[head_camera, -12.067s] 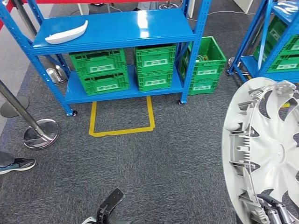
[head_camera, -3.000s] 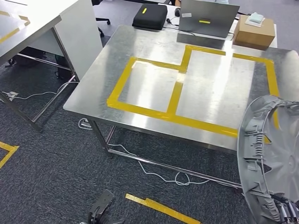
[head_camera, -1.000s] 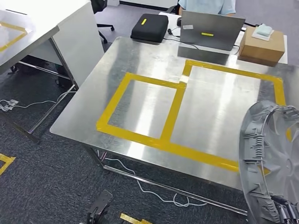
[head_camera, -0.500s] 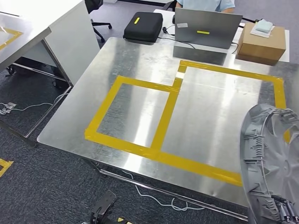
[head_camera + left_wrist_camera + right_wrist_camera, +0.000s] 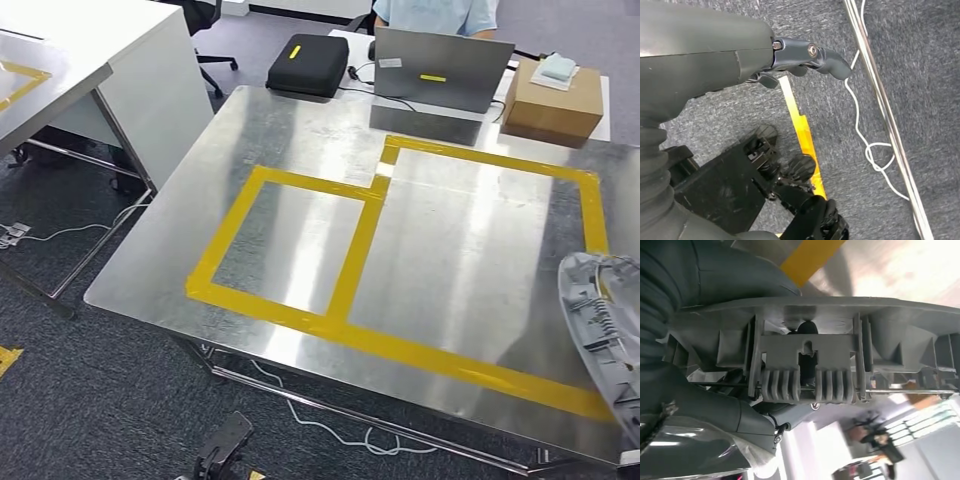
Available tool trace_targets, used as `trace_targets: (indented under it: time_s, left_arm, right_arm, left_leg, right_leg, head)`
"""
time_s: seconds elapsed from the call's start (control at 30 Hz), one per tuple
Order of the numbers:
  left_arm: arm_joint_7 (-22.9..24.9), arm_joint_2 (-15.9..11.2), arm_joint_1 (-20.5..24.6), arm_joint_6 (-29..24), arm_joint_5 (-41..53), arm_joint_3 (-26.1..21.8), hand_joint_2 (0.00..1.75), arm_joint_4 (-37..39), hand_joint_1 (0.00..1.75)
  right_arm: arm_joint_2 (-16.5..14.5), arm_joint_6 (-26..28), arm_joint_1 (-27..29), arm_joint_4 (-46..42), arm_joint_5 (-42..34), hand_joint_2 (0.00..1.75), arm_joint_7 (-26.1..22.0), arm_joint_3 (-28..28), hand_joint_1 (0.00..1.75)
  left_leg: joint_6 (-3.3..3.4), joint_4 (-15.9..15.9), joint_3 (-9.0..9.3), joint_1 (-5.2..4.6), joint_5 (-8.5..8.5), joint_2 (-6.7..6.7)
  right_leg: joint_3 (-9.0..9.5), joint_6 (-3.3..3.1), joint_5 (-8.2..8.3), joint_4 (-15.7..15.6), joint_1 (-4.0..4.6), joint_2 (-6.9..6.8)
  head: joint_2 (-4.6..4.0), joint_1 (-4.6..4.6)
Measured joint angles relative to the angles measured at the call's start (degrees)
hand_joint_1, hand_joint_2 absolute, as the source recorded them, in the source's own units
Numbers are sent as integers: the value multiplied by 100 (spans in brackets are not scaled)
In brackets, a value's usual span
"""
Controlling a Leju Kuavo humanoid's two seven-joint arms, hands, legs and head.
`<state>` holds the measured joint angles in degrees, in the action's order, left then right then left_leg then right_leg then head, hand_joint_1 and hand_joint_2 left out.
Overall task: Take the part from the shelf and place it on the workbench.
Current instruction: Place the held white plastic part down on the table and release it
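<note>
Nearly there: right hand [image 5: 715, 405] grips the hubcap [image 5: 604, 335] over the workbench [image 5: 226, 200], unplaced; left hand [image 5: 806, 55] empty, fingers apart.

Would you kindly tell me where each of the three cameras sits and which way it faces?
Head view: high on the body, looking down at the steel workbench; the grey wheel cover at its right edge.
Left wrist view: behind the hanging left hand, facing carpet, a white cable.
Right wrist view: behind the right hand, against the wheel cover's ribbed back.
Shared: cover, head and right wrist views.
</note>
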<state>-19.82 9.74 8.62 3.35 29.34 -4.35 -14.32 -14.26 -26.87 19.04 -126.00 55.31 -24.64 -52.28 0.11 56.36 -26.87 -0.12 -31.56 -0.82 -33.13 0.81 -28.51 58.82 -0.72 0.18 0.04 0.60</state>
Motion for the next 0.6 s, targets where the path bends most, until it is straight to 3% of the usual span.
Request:
trace_targets:
  time_s: [0.17,0.27,0.47,0.6]
  left_arm:
    - [8,-1,29,62,70,47,175,0,0]
    - [47,-1,58,112,154,94,175,0,0]
    - [153,1,161,227,300,183,175,0,0]
    - [175,1,181,274,347,233,175,0,0]
  right_arm:
    - [535,36,-418,384,609,175,101,-398,175]
    - [911,382,-438,707,916,175,494,-189,175]
    - [2332,1671,-398,1721,495,175,2245,1624,175]
    - [3051,1982,-424,2110,316,175,2629,2729,175]
  left_leg:
    - [16,5,3,-19,8,1]
    - [27,6,2,-33,6,2]
    - [54,11,7,-59,-1,26]
    - [71,12,7,-62,6,25]
  right_leg:
    - [24,39,26,-35,-22,2]
    - [30,46,29,-41,-40,7]
    - [25,73,45,-49,-69,43]
    - [29,79,49,-52,-71,34]
  head:
    - [0,0]
    - [0,-1]
    - [0,-1]
    - [0,-2]
